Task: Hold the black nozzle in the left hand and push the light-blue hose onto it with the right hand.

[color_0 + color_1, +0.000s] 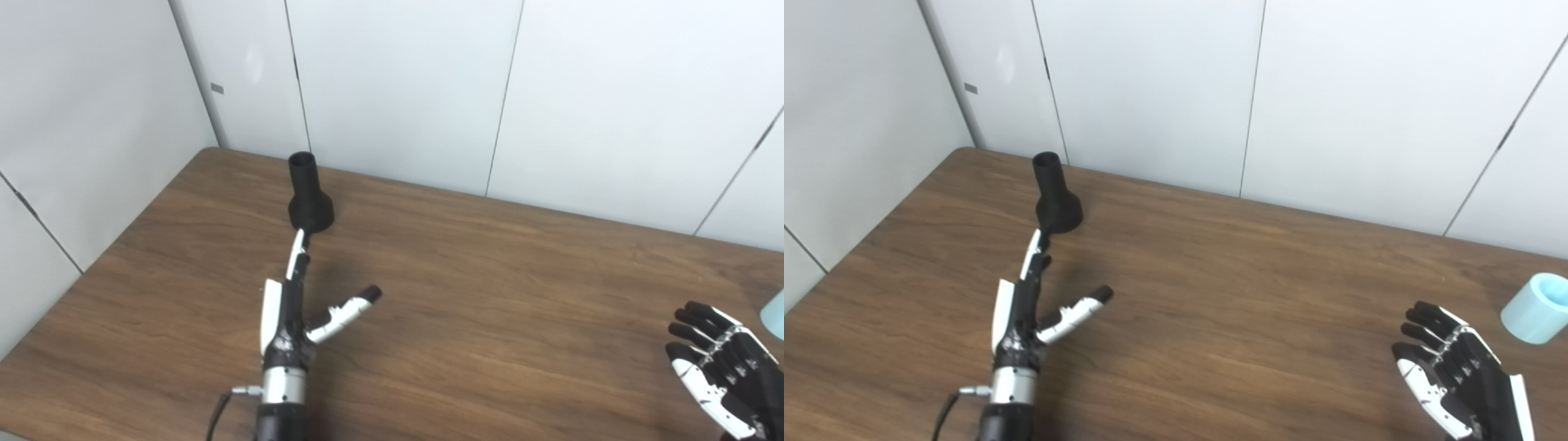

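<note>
The black nozzle (309, 196) stands upright on its wide base at the far left of the wooden table (490, 275), narrow open end up. My left hand (294, 306) is open, fingers stretched toward the nozzle's base, thumb spread to the right; its fingertips reach just short of the base. The light-blue hose (1534, 307) is a short pale-blue tube standing on its end at the right edge of the table; only its edge shows in the left eye view (775, 313). My right hand (1454, 367) is open, fingers loosely curled, a little left of and nearer than the hose, holding nothing.
White wall panels (398, 86) stand close behind the table's far edge and along its left side. The table's far left corner is just behind the nozzle. A black cable (215, 416) hangs at my left wrist.
</note>
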You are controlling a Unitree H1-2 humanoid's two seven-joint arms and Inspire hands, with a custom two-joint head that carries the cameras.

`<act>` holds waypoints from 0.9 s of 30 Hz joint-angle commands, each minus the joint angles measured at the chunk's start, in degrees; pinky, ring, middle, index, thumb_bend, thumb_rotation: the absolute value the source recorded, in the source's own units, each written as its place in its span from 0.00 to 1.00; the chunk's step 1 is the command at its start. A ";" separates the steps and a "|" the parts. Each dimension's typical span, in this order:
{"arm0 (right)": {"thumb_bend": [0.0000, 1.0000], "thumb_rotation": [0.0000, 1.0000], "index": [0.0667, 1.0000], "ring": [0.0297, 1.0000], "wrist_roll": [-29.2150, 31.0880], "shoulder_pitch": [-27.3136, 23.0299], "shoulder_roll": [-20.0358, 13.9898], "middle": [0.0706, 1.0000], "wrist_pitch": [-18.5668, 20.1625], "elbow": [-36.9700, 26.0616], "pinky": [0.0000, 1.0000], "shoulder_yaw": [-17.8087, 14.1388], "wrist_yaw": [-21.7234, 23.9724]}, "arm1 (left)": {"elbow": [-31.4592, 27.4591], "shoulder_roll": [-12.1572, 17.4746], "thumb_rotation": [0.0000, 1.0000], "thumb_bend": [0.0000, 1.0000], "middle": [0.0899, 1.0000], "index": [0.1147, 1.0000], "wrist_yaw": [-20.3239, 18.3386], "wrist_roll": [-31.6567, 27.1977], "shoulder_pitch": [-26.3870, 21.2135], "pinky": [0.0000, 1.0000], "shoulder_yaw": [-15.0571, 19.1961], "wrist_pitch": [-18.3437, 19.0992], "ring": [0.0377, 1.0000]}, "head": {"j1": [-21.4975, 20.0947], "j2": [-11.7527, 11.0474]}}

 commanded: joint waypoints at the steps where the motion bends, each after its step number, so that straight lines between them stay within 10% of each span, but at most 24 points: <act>1: 0.14 0.00 0.67 0.69 0.20 -1.49 -0.23 0.69 -0.93 -1.85 0.60 -0.29 0.05 | -1.82 1.95 0.39 0.96 1.00 1.00 0.01 -0.57 -1.75 0.94 1.28 -0.39 0.99 | 0.22 -0.04; 19: 0.11 0.00 0.67 0.69 1.39 -2.99 -0.68 0.69 -1.30 0.27 0.60 -0.78 0.37 | 4.27 11.24 0.45 1.00 1.00 1.00 -1.14 0.09 -9.97 1.00 5.99 9.28 1.00 | 4.08 -2.26; 27: 0.12 0.00 0.66 0.69 2.21 -3.65 -1.16 0.69 -0.31 0.65 0.60 -1.39 0.52 | 11.60 15.33 0.44 1.00 0.99 1.00 -4.57 -3.17 -12.62 0.94 5.26 7.87 0.99 | 6.60 -3.20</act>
